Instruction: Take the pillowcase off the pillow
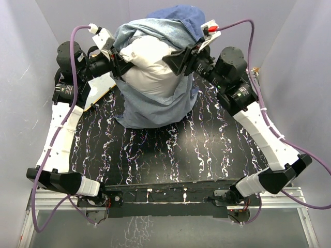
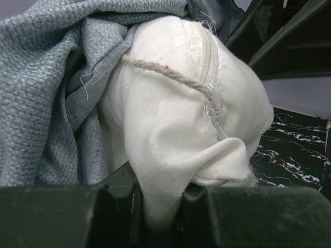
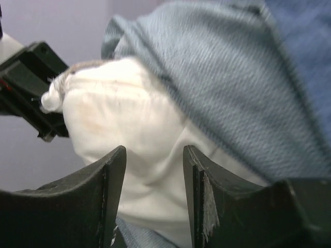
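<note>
A: Two grippers, states?
B: White pillow (image 2: 176,119) corner is being pinched by left gripper (image 2: 158,212); right gripper (image 3: 154,157) jaws are being held apart.
A: Location?
B: Being held up at table (image 1: 170,155) 12 o'clock, pillowcase (image 1: 155,106) half covering it.

The left arm (image 1: 59,134) and right arm (image 1: 264,134) share one build: white shell links between black joint housings, with round black motor housings (image 1: 232,58) near the wrists. A purple cable (image 1: 75,67) runs along the left arm to a white connector block (image 1: 98,32). A second purple cable (image 1: 243,23) on the right arm ends at a red-and-white plug (image 1: 211,28). The left end effector (image 2: 158,201) and right end effector (image 3: 154,155) have matte black, blocky fingers. Those on the right are flat on their inner faces.
</note>
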### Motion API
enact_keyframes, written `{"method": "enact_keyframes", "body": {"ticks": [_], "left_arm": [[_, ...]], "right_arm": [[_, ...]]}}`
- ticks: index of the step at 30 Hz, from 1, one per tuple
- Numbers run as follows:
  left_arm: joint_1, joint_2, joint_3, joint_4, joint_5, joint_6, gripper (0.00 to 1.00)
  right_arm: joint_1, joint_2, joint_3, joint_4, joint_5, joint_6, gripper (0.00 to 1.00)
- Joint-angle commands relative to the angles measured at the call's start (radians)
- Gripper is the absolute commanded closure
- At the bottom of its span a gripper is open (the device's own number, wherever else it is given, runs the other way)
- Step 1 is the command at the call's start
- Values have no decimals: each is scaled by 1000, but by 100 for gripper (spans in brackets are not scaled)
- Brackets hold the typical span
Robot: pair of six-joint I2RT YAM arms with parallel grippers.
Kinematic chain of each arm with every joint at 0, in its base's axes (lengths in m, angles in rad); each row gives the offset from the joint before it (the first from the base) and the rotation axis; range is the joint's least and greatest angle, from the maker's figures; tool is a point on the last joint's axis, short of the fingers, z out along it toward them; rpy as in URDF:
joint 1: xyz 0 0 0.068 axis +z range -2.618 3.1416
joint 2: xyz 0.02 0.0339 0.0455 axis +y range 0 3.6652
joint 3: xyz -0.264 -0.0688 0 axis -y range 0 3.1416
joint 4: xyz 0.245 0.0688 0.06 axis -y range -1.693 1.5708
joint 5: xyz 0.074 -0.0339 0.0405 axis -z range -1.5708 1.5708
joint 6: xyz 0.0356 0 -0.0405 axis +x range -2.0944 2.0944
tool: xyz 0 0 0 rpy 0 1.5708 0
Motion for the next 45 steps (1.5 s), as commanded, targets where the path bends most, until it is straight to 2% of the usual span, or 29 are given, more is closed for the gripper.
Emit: {"method": "enact_keyframes", "body": {"ticks": [1, 8, 14, 19, 25, 30, 35, 42, 45], "left_arm": [[7, -33, -14, -59, 12, 28, 100], [7, -33, -2, -77, 1, 43, 100], [7, -33, 26, -71, 8, 13, 100], [7, -33, 27, -94, 23, 20, 100], [6, -73, 12, -164, 84, 69, 100], [6, -96, 10, -317, 146, 203, 100], [6, -108, 44, -471, 207, 298, 100], [6, -146, 68, -593, 232, 359, 100], [7, -150, 91, -647, 255, 375, 100]], "right_arm": [[-13, 1, 144, -24, 105, -167, 49], [11, 73, 316, -127, 210, -326, 49], [24, 133, 333, -166, 193, -448, 39], [29, 187, 352, -157, 241, -477, 39], [27, 236, 428, -84, 392, -479, 53], [14, 257, 489, -40, 458, -494, 60], [-11, 257, 456, -5, 544, -491, 72], [-137, 253, 404, 19, 556, -383, 90], [-201, 252, 390, 17, 510, -331, 92]]}}
